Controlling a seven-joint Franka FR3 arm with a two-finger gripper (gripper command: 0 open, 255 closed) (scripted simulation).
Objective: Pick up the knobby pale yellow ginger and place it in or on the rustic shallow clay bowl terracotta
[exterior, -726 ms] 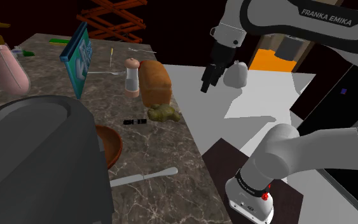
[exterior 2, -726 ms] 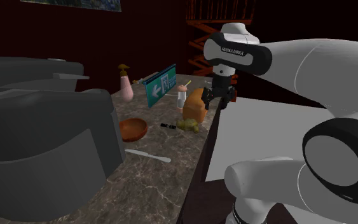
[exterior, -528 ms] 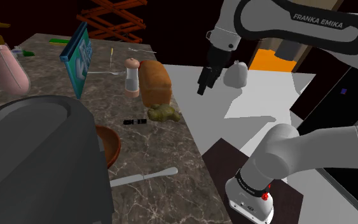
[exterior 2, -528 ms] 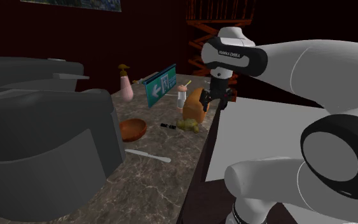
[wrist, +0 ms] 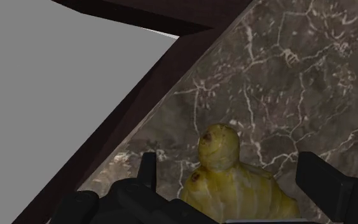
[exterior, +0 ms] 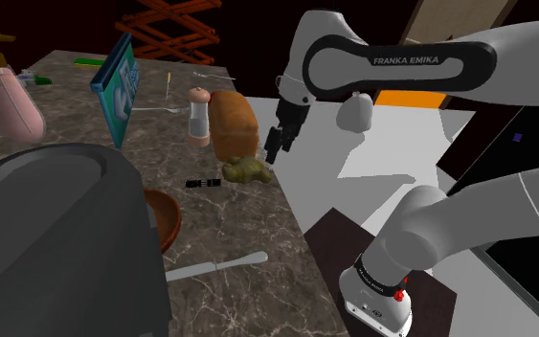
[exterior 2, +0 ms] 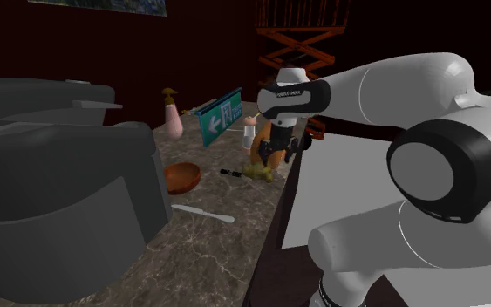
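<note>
Black fingers [exterior: 274, 149] up in the air near the middle of the shoulder view, pointing down, spread wide apart, holding nothing; just below them and a little to the left, the bumpy yellow ginger [exterior: 246, 170], lying on the dark marble worktop [exterior: 258, 228] close to its right edge; in the wrist view, the ginger down between the two fingers, not touched by either one; right behind the ginger, a brown loaf of bread [exterior: 234, 123], with a small pale grinder [exterior: 198, 113] just beside it on the left; a tiny black thing [exterior: 200, 183] a little left of the ginger; the reddish-brown clay bowl [exterior: 169, 215] to the lower left of the ginger, well apart from it, partly hidden behind a big dark grey machine [exterior: 56, 230]; a pale knife [exterior: 217, 267] flat on the worktop below the bowl; a blue-green sign [exterior: 117, 88] standing in the upper left; a pink bottle [exterior: 13, 105] at the far left.
</note>
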